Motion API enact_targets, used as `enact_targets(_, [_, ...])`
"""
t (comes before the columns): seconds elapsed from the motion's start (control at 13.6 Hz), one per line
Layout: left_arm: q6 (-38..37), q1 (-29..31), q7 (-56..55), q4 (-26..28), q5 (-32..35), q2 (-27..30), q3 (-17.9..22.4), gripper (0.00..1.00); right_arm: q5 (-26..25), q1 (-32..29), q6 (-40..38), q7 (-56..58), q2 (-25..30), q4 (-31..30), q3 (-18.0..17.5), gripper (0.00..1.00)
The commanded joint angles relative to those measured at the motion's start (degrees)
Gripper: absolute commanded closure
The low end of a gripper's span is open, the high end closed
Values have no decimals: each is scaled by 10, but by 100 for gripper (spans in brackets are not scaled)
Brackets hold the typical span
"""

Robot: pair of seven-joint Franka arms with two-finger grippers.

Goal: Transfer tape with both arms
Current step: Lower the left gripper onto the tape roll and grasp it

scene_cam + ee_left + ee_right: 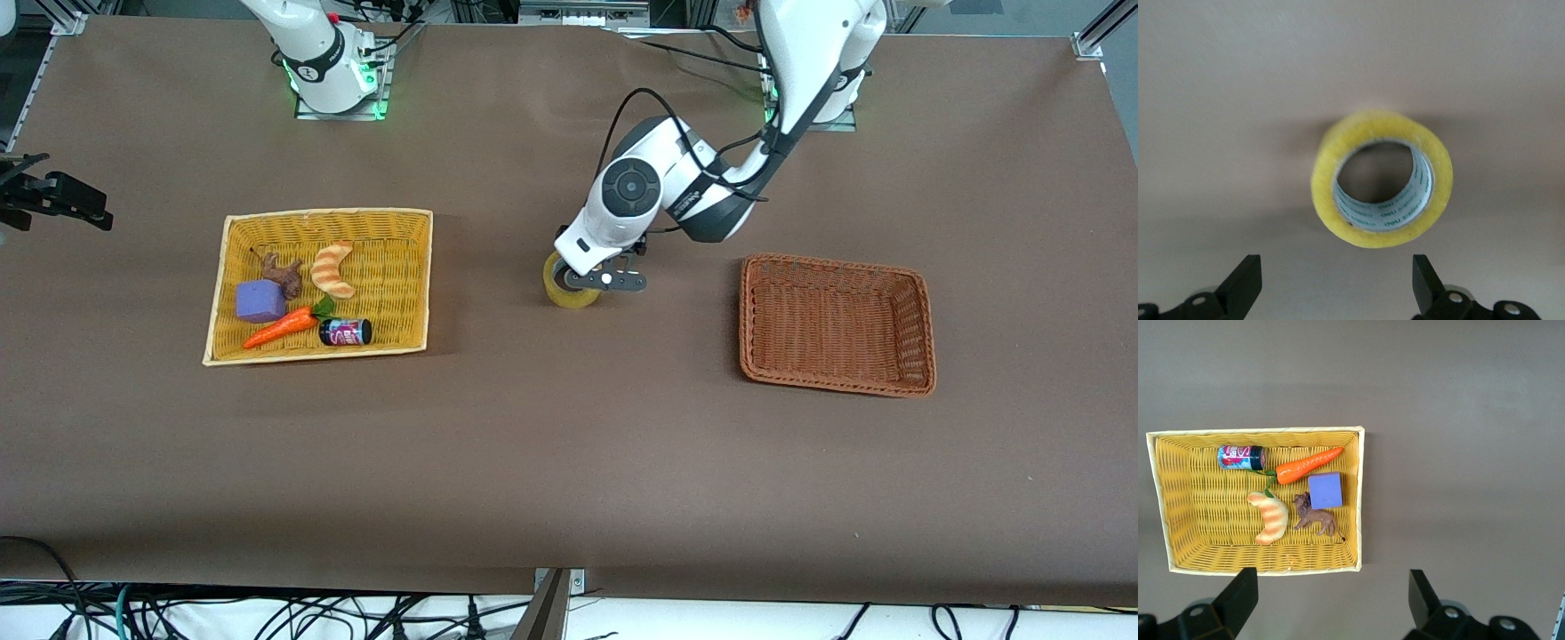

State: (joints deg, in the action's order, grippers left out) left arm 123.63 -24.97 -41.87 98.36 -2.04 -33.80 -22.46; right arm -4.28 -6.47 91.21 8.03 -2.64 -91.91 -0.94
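With the left gripper (1331,287) gaping wide and empty just above the tape (1381,179) on the table, its 2 fingers could nudge the roll away, while the right gripper (1328,603), also open, waits off to the side of the yellow basket (1165,520).

We see green print repeated round the inner core of the tape (1381,179), too small to read; the small bottle's (1241,457) label is likewise illegible.
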Motion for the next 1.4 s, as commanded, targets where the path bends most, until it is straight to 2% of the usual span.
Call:
enact_targets(0.0, [34,-19,-20,13,23,-6,13,1,10,-4,4,10,4,-4,-1,0])
enact_targets(0.44, [47,-23,-19,11,26,-22,31,1,10,-4,4,-30,4,-4,-1,0])
enact_targets(0.88, [112,-50,-19,12,27,-59,58,1,11,-4,4,-30,0,-4,-1,0])
enact_targets(0.96, [112,-50,-15,12,27,-60,59,7,11,-4,4,-30,0,-4,-1,0])
enact_targets(1.03, [112,-50,-10,12,27,-59,65,27,11,-4,4,-30,0,-3,-1,0])
enact_targets(1.18, [112,-50,-9,12,27,-59,67,94,10,-4,4,-30,0,-3,-1,0])
enact_targets(1.25, [111,-49,-9,13,27,-58,67,100,10,-4,4,-30,0,-3,-1,0])
enact_targets(1.32, [108,-47,-8,13,27,-57,67,100,10,-4,4,-31,0,-4,-1,0])
